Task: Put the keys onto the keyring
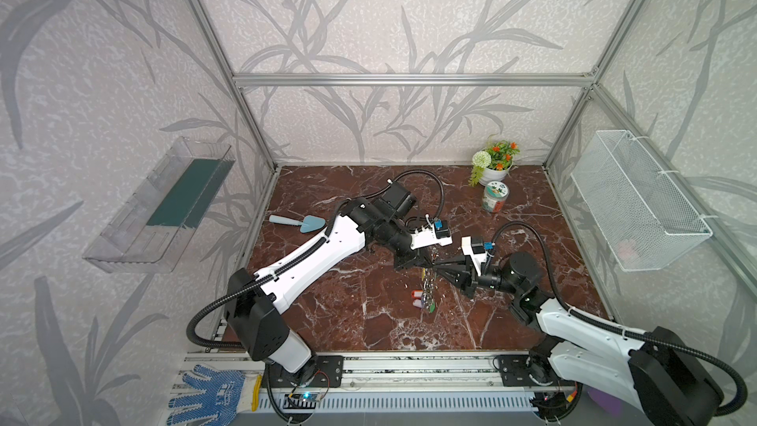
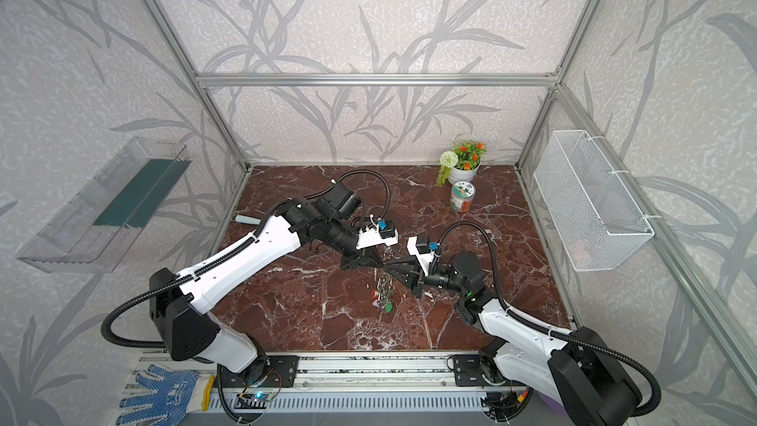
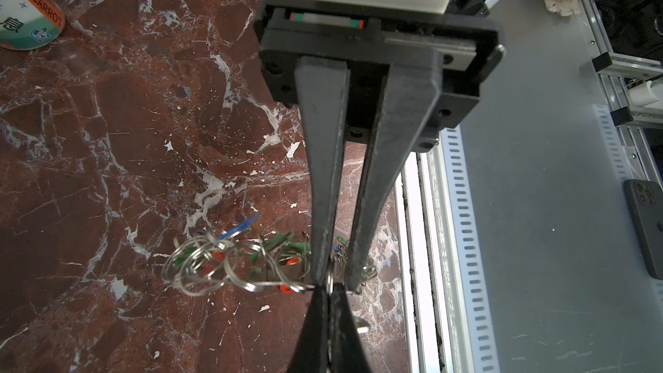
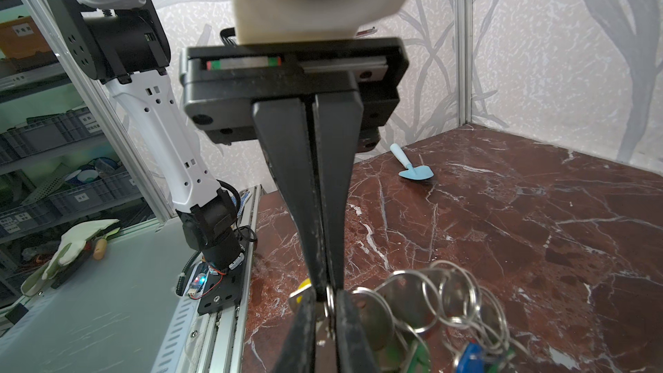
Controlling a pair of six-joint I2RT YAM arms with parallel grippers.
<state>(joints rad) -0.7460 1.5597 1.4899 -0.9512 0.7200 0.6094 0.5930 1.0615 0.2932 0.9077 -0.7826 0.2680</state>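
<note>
One dark red stone table (image 1: pixel 336 321) fills the floor of the box. Two arms reach over it, the left arm (image 1: pixel 311 260) from 7 o'clock and the right arm (image 1: pixel 581 342) from 5 o'clock. One wire basket (image 1: pixel 639 206) hangs on the wall at 3 o'clock. One clear shelf (image 1: pixel 159 206) hangs on the wall at 9 o'clock. One flower pot (image 1: pixel 495 174) and one can (image 1: pixel 495 196) stand at 1 o'clock. One little blue shovel (image 1: pixel 303 223) lies at 10 o'clock. One blue glove (image 1: pixel 209 395) lies past the table's edge at 7 o'clock.

The two claws meet tip to tip near the middle of the table. The left claw (image 4: pixel 325 281) is pinched tight on a thin metal ring, which I take to be the keyring (image 3: pixel 215 263). Its bunch of rings and coloured tags hangs from the claw tips toward 6 o'clock in both top views. There are too many to count. The right claw (image 3: pixel 336 279) is narrow, with a small gap and a bit of ring inside it. I cannot tell if it grips yet.

The keys (image 4: pixel 297 303) sit right at the claw tips, on the side away from the bunch. I see one yellow tag (image 4: pixel 305 284) and just one key beside it. More may be hidden.

I think this is the threading step. Next, the right claw needs a firm hold on the keys. Then it needs a slow, tiny push along the big ring while the left claw holds steady.
</note>
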